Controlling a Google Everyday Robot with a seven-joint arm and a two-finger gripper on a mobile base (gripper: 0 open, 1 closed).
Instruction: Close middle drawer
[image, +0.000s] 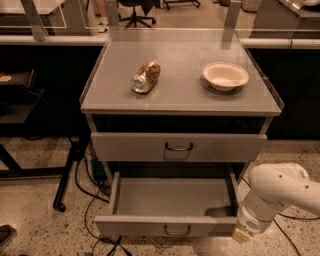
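Observation:
The middle drawer is pulled far out at the bottom of the grey cabinet. Its low front panel carries a small dark wire handle, and its inside looks empty. My white arm comes in from the lower right. The gripper is at the arm's tan tip, right beside the right end of the drawer's front panel, at the height of its lower edge. The lowest drawer is hidden under the open one.
The taller top drawer sits above. On the cabinet top lie a can and a white bowl. Cables and a dark stand leg are on the floor to the left. Desks stand behind.

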